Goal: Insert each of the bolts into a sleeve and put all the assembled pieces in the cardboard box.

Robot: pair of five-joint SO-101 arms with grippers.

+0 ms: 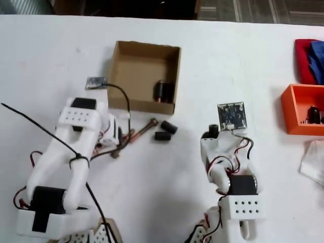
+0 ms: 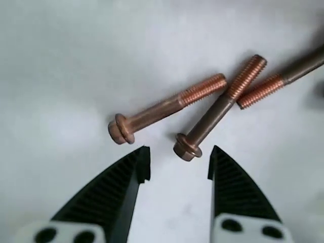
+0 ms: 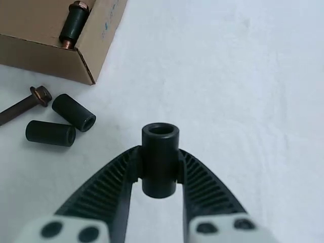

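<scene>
While the left pincer (image 2: 179,158) hangs open over three copper-coloured bolts (image 2: 167,108) on the white surface (image 2: 76,61), right pincer (image 3: 159,164) clamped around a black cylindrical sleeve (image 3: 160,137), two loose sleeves (image 3: 74,112) near the brown cardboard box (image 1: 143,105), one assembled piece (image 1: 161,91) inside

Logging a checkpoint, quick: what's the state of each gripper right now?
Left gripper: open, empty, just by the bolts.
Right gripper: closed on a black sleeve, held upright.

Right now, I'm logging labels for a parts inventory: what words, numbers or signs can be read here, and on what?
Nothing can be read.
cardboard box: faint blue print on an outer wall, too blurred to read.
bolts and the held sleeve: no markings show.
</scene>
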